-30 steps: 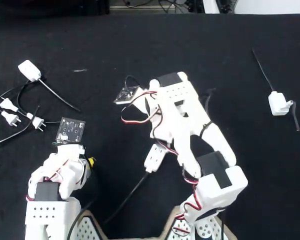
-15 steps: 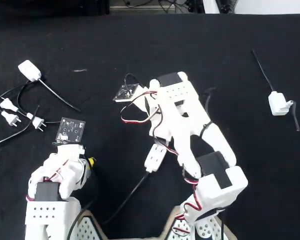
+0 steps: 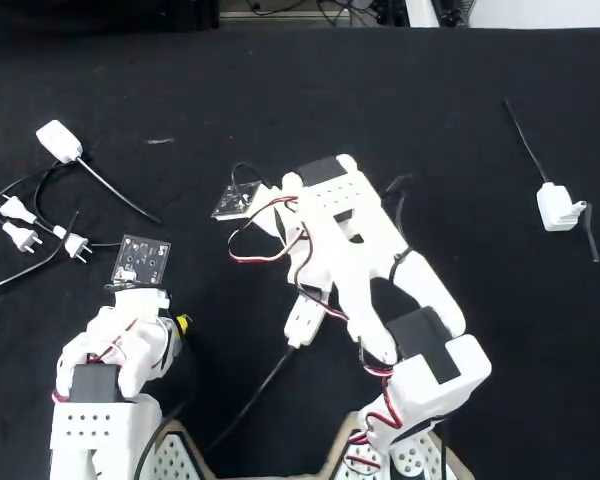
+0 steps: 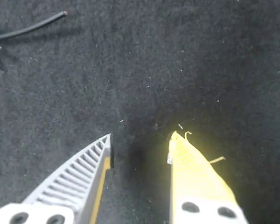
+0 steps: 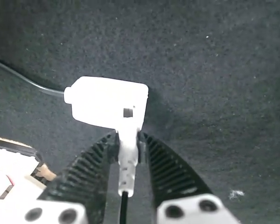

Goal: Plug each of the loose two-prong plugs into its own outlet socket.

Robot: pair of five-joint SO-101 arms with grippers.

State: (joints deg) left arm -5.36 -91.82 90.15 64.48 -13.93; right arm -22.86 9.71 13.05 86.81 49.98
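Plug (image 5: pixel 127 161) clamped in right claw (image 5: pixel 129 136), touching socket block (image 5: pixel 105 101).

Hand (image 5: pixel 129 138) has both black ribbed fingers (image 5: pixel 95 161) clamped on the narrow white plug (image 5: pixel 128 161). The plug's front end meets a white socket (image 5: pixel 107 102) block lying on the black tabletop (image 5: pixel 214 70); can't tell if it's fully seated. A thin dark cord (image 5: pixel 23 77) leaves the block's far end.

Left hand (image 4: pixel 140 137) half open, right hand (image 5: pixel 128 136) clamped tight, arm outstretched
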